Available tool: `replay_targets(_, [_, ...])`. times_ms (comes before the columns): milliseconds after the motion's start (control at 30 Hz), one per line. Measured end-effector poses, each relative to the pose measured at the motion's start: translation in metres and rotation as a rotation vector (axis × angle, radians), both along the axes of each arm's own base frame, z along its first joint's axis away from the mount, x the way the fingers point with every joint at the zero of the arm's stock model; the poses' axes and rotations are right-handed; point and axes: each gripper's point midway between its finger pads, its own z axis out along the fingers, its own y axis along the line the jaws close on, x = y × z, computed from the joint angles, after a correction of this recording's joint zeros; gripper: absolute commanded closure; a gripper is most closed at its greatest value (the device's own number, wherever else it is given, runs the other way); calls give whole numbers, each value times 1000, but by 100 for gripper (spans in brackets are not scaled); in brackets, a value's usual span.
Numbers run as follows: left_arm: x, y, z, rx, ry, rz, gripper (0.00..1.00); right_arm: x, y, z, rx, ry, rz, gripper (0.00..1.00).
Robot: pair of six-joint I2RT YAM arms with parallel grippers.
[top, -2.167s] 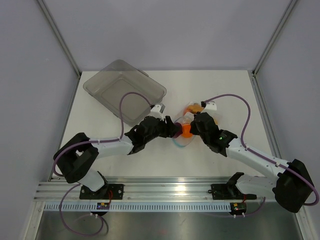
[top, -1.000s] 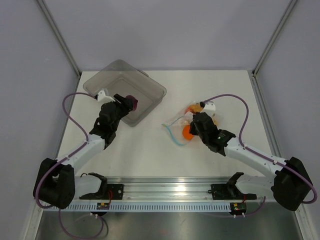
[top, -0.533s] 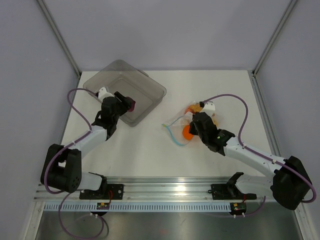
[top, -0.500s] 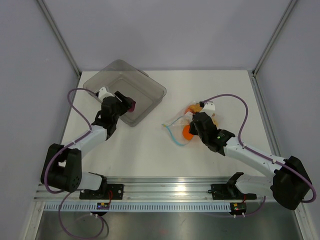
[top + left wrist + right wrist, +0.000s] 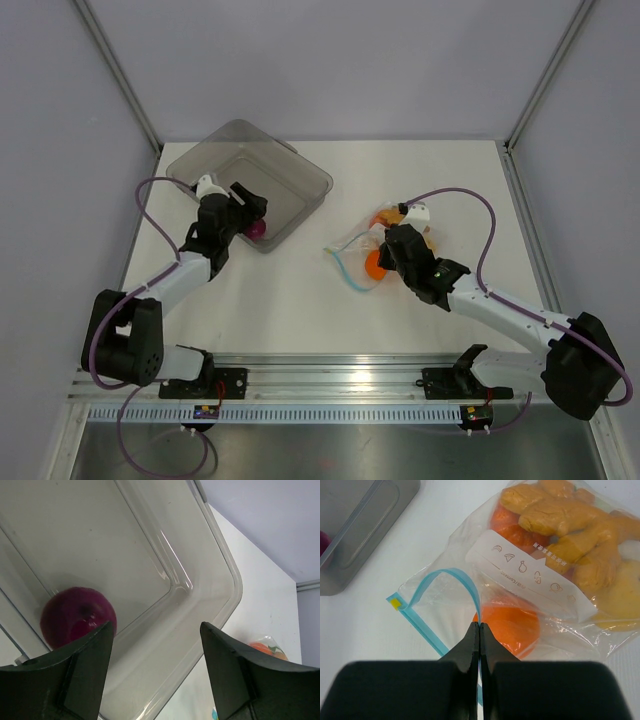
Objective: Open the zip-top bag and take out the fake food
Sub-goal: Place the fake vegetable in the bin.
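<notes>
The zip-top bag [image 5: 520,565] lies open on the table, its blue zip strip [image 5: 465,582] arching up. My right gripper [image 5: 479,624] is shut on that strip at the bag's mouth [image 5: 350,262]. Inside the bag are an orange ball [image 5: 512,622] and knobbly yellow-orange pieces [image 5: 570,520] of the fake food. My left gripper [image 5: 156,627] stands open above the grey tray [image 5: 225,580]. A purple piece [image 5: 75,615] rests on the tray floor just beyond the left finger. From above, the left gripper [image 5: 248,208] hovers at the tray's near corner, next to the purple piece [image 5: 257,229].
The grey translucent tray [image 5: 290,170] sits at the back left of the white table. Frame posts and grey walls enclose the table. The right arm's cable [image 5: 470,200] loops over the table behind the bag.
The left arm carried the purple piece from the bag to the tray. Its jaws have spread and the piece now lies in the tray. The right gripper has not moved.
</notes>
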Motion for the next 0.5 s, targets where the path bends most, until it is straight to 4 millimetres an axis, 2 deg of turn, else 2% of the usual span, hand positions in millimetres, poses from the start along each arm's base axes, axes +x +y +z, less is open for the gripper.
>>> replay_targets(100, [-12, -4, 2, -12, -25, -26, 27, -1, 2, 0, -1, 2, 22, 93])
replay_targets(167, [-25, -13, 5, -11, -44, -58, 27, -2, 4, 1, -3, 1, 36, 97])
replay_targets(267, [-38, -36, 11, -6, -78, -129, 28, -3, 6, 1, -2, 1, 56, 100])
replay_targets(500, [-72, -97, 25, 22, -138, -336, 28, -2, 6, 4, -4, -10, 62, 100])
